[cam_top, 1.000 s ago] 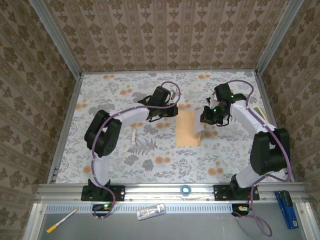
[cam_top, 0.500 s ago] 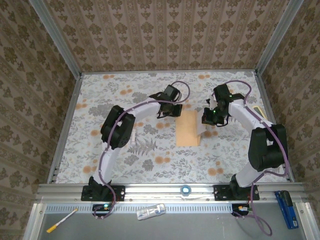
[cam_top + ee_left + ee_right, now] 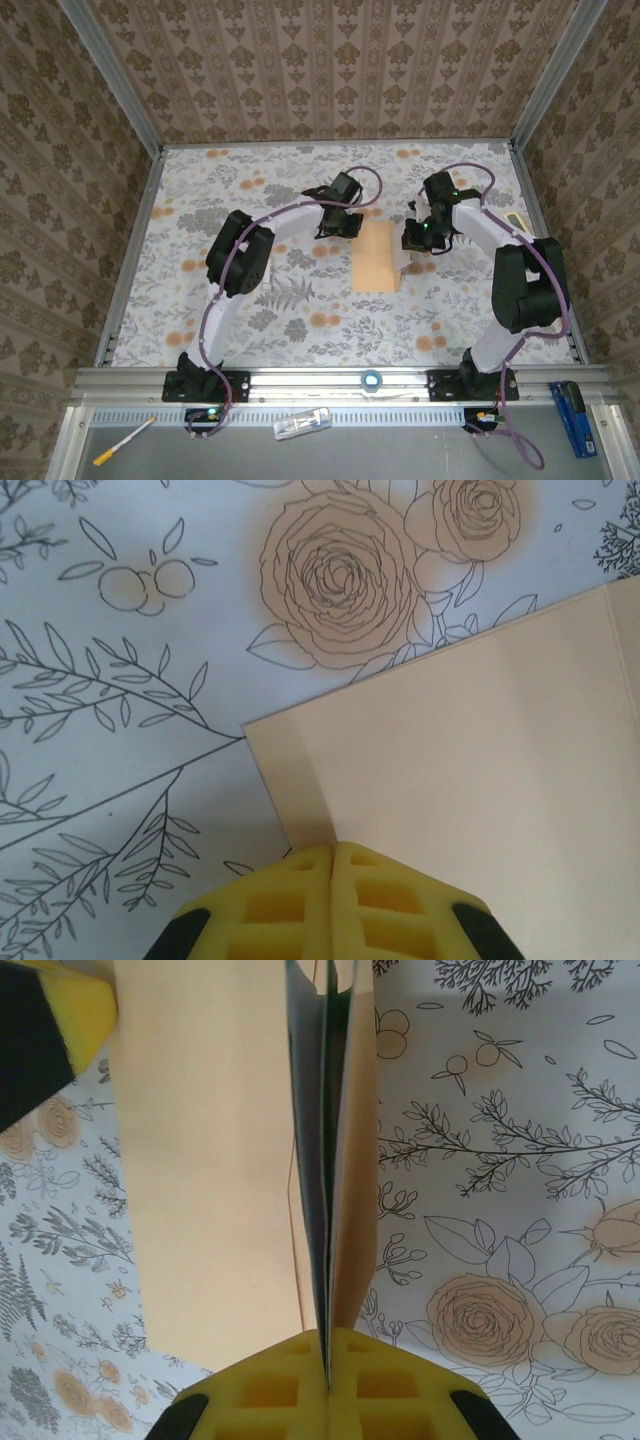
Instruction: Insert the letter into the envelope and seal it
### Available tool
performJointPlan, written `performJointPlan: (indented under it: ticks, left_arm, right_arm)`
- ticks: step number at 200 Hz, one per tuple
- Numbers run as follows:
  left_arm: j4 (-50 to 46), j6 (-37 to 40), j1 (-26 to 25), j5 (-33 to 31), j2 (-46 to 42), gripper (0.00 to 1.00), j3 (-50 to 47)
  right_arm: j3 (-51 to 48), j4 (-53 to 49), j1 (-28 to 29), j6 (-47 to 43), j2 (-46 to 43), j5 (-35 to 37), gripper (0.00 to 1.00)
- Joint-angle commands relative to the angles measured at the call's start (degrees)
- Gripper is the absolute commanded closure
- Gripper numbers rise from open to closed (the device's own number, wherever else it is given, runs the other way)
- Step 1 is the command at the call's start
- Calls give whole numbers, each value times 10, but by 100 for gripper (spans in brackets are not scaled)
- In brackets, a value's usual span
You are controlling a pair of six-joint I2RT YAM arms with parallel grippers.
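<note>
Since a second ago the left arm has folded its elbow in toward the middle and lowered the left pincer [image 3: 340, 226] to the far left corner of the envelope [image 3: 374, 258]. The right arm has drawn its elbow in slightly, while the right pincer [image 3: 415, 240] has come down a little. The envelope has not shifted.

The surface [image 3: 300, 320] is covered with a pale cloth printed with grey leaves and orange roses. It is framed by metal rails and walled in with brown patterned wallpaper. A roll of blue tape [image 3: 372, 380] sits on the near rail. A yellow-tipped pen [image 3: 122, 441] and a blue object [image 3: 572, 418] lie on the ledge below.

The tan envelope lies flat in the middle of the surface, long side running away from the arms. In the left wrist view the left pincer's yellow pads [image 3: 290, 900] are pressed together with nothing between them, tips right at the envelope's edge near its corner.

The right pincer is clamped on the letter, above the envelope's right side. Its wrist view shows the pads pinched on thin sheets standing edge-on — the letter [image 3: 312, 1160], greyish with a dark edge, and a tan flap [image 3: 356, 1160] lying against it. Whether the flap itself is caught in the grip I cannot tell. From above, a white strip of the letter shows just under that pincer, touching the envelope's right edge.
</note>
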Motion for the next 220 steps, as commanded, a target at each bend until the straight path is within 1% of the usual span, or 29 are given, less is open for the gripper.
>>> performJointPlan:
  ticks: [1,77,118,188,220]
  left_arm:
    - [-18,8,6,-2,22,100,7]
    - [-9,-32,5,2,18,100,-24]
    - [-3,-38,5,10,13,100,-38]
    - [-1,-54,2,12,11,100,-41]
    - [-1,-69,0,11,10,100,-42]
  right_arm:
    - [-8,5,-6,-16,14,13,100]
    - [-19,10,-16,-15,45,10,100]
    - [-19,21,-16,-17,66,-2,100]
    - [-16,29,-13,6,58,-3,100]
    - [-4,29,2,22,65,3,100]
